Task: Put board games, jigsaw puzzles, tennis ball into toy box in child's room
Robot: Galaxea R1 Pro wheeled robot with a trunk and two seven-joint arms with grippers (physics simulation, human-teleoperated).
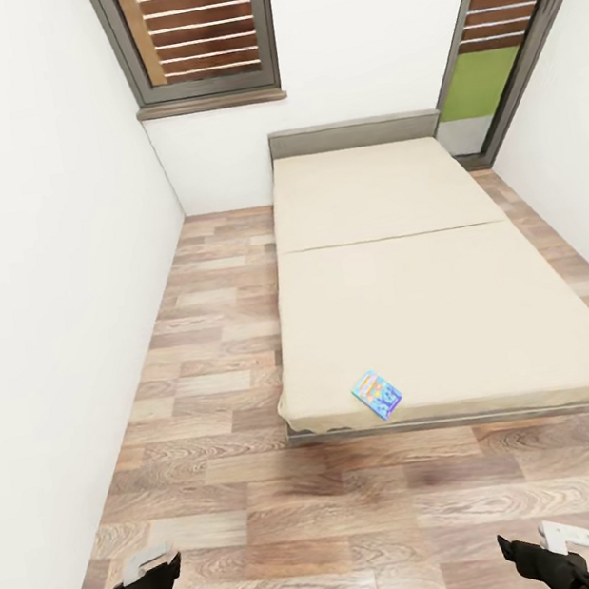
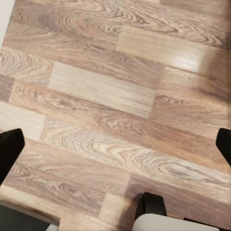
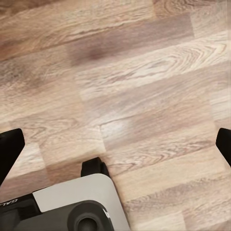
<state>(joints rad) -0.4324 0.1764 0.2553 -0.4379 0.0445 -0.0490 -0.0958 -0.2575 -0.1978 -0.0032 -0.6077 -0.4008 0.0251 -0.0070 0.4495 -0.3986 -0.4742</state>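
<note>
Your board game (image 1: 377, 394) lies flat on the bed (image 1: 451, 305), near its near-left corner. Both the left gripper (image 1: 141, 575) and right gripper (image 1: 534, 554) hang open and empty over the floor (image 1: 271, 492). Roll closer and square up before reaching.

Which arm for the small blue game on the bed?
Right, marginally, as a judgement. The board game lies near the bed's front edge toward its left corner, nearer the right claw than the left claw. Both are open, empty, over floor.

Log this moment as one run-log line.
phase: facing bed | small blue board game near foot edge | left gripper open, empty | right gripper open, empty
</note>
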